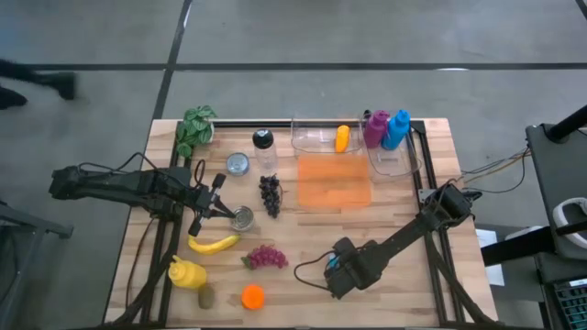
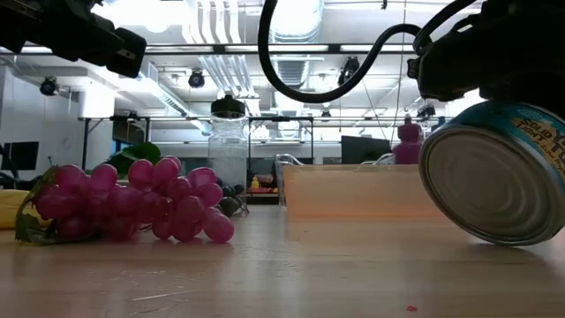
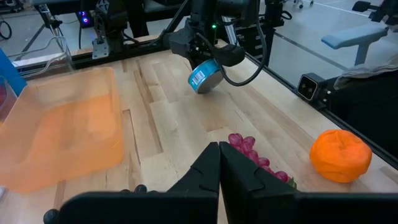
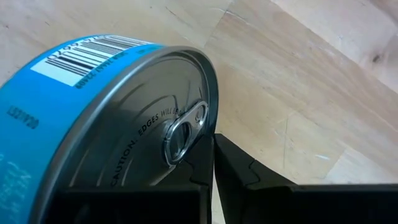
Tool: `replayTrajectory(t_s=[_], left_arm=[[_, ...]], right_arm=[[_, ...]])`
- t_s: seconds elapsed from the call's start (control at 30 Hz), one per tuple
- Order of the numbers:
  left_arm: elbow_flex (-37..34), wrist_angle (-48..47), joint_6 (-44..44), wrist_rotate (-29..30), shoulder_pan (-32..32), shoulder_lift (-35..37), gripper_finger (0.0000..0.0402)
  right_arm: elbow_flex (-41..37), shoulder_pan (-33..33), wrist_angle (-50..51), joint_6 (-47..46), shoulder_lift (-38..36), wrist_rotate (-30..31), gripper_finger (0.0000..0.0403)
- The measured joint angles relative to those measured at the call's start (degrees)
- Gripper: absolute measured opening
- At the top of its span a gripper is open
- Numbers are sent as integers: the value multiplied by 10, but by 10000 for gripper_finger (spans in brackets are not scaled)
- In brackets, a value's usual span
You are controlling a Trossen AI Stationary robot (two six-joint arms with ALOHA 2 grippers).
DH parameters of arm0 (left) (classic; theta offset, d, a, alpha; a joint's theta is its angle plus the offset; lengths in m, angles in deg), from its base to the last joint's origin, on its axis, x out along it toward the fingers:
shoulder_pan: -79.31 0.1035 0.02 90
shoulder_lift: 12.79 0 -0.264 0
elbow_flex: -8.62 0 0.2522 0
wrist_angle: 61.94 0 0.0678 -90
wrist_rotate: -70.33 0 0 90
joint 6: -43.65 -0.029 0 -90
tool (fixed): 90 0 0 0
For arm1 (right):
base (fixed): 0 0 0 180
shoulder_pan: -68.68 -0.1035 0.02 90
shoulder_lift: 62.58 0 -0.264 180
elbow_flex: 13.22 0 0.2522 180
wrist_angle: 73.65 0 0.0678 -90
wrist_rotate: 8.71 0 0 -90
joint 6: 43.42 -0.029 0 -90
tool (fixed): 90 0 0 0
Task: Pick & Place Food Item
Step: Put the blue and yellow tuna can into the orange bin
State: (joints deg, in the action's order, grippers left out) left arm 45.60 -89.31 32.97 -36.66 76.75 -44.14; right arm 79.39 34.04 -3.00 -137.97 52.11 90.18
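A blue-labelled can (image 4: 93,124) with a pull-tab lid stands tilted on the wood table (image 1: 404,284), near its front edge, right of the middle. My right gripper (image 4: 213,146) is straight above it, pointing down, shut, with its fingertips at the lid. The low view shows the can (image 2: 494,172) tipped, its lower rim (image 2: 508,240) at the tabletop. My left gripper (image 1: 220,209) waits shut above the table's left part, beside a silver can (image 1: 241,217), touching nothing. My right gripper comes from above with shut fingers (image 4: 202,155) that lie against the can's lid right beside the pull tab (image 4: 183,134), near the lid's rim. Whether they pinch the tab or rim, I cannot tell. The can is tilted, its lid turned up toward the gripper.
Pink grapes (image 1: 264,257), an orange (image 1: 252,296), a banana (image 1: 213,244), a yellow bottle (image 1: 186,272) and a kiwi (image 1: 205,296) lie left of the can. Mid-table are an orange translucent tray (image 1: 335,181) and dark grapes (image 1: 270,194). Clear bins (image 1: 316,136) and bottles (image 1: 385,128) stand at the far edge.
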Motion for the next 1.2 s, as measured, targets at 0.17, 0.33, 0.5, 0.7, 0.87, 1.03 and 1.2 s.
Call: replayTrajectory(t_s=[0.17, 0.33, 0.5, 0.7, 0.87, 1.03, 1.2], left_arm=[[0, 0, 0, 0, 0, 0, 6], [0, 0, 0, 0, 0, 0, 6], [0, 0, 0, 0, 0, 0, 6], [0, 0, 1, 0, 0, 0, 6], [0, 0, 1, 0, 0, 0, 6], [0, 0, 1, 0, 0, 0, 6], [0, 0, 1, 0, 0, 0, 6]], right_arm=[[0, 0, 3, 1, -4, -1, 8], [-1, 0, 14, 1, -8, -3, 8], [-1, 0, 25, -3, -11, -2, 8], [-18, -4, 25, -27, -13, 1, 8], [-32, -8, 23, -47, -19, 3, 8], [-32, -8, 23, -47, -20, 3, 8], [-32, -8, 21, -47, -20, 3, 8]])
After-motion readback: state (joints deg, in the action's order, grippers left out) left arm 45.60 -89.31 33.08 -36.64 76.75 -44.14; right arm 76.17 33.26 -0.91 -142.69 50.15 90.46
